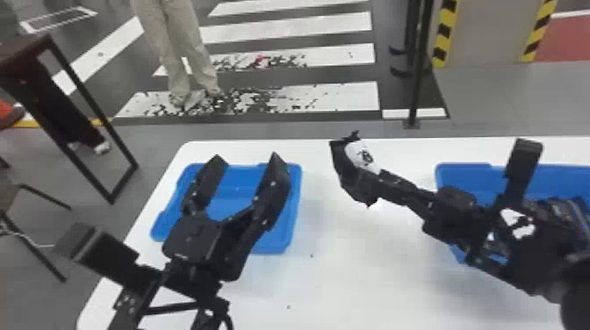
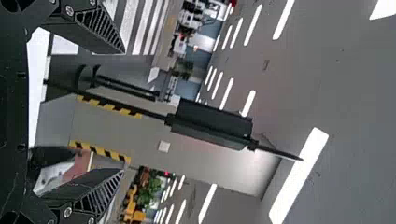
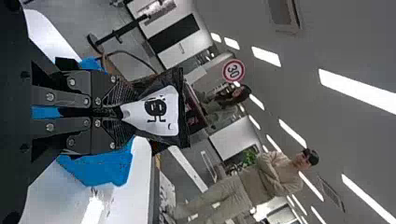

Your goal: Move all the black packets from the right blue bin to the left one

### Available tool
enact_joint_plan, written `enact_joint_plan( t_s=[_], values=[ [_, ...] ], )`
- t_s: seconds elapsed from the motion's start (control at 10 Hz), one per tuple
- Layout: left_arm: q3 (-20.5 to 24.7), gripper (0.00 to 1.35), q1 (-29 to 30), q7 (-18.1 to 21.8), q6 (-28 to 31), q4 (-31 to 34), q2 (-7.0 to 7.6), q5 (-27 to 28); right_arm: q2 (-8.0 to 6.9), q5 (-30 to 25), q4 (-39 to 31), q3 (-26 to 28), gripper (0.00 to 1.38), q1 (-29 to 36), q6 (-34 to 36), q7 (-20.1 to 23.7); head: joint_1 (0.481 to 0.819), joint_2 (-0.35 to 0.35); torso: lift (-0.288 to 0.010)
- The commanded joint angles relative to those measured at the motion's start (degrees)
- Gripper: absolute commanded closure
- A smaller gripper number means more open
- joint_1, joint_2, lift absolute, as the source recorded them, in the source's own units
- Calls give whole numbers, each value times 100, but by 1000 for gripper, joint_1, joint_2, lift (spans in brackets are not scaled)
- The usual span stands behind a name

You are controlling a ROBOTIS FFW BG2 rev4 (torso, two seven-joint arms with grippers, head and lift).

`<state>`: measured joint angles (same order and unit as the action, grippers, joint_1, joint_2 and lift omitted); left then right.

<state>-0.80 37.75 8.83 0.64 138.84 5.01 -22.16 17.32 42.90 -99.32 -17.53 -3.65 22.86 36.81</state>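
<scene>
Packet [image 1: 347, 177] pinched in right gripper [image 3: 122, 111], over table [image 1: 351, 263], with left gripper [image 1: 247, 159] spread wide by left blue bin [image 1: 281, 245]. Unfinished: one to deposit, apparently more packets [image 1: 568, 211] to fetch from right blue bin [image 1: 465, 167].

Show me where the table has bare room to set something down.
The white table between the left bin and right bin is bare. Crowded: both bins, partly hidden by the left end effector and right end effector.
</scene>
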Motion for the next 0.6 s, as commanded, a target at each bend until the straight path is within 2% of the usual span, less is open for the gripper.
enact_joint_plan(
  t_s=[0.0, 0.5],
  values=[
    [-23, 133, -119, 84, 498, 31, 26, -24, 34, 155, -73, -395, 1092, -142, -22, -7, 695, 230, -140],
    [11, 133, -161, 84, 962, 31, 18, 79, 61, 383, -270, -886, 1092, -310, -22, -34, 695, 286, -140]
  ],
)
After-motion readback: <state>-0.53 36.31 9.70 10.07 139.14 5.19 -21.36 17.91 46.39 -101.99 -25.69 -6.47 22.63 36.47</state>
